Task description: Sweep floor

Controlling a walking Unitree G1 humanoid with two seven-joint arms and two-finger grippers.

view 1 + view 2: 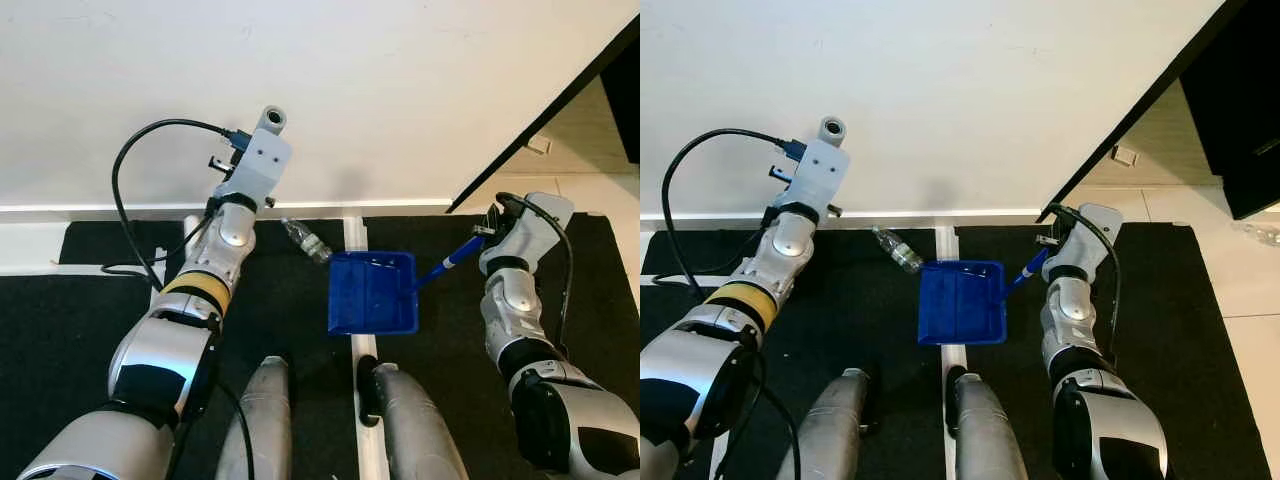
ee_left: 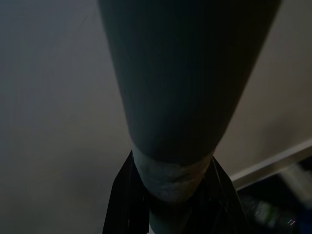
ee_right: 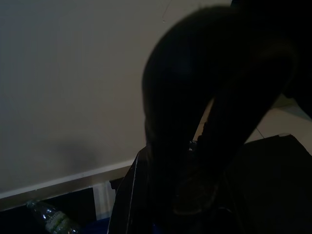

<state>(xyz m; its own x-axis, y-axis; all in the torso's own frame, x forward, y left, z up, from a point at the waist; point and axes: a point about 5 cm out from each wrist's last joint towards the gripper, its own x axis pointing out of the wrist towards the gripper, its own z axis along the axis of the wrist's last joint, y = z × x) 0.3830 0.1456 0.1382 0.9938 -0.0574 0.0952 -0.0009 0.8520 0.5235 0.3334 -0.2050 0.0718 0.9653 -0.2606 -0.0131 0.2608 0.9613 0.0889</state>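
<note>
My left arm reaches toward the wall, and in the left wrist view my left gripper (image 2: 173,195) is shut around a thick grey broom handle (image 2: 185,87). The handle's round top end (image 1: 272,118) shows above the wrist. A blue dustpan (image 1: 372,292) lies flat on the floor ahead of my feet. Its blue handle (image 1: 450,262) runs into my right gripper (image 1: 490,232), which is shut on it. A clear plastic bottle (image 1: 306,240) lies on the black mat just left of the dustpan, near the skirting; it also shows in the right wrist view (image 3: 51,219).
Black mats (image 1: 90,320) cover the floor, split by a white strip (image 1: 355,232). The white wall (image 1: 350,80) and skirting (image 1: 100,210) are close ahead. A dark door edge (image 1: 560,105) slants at the right, with pale tiles (image 1: 1230,260) beyond. My legs (image 1: 265,420) stand below.
</note>
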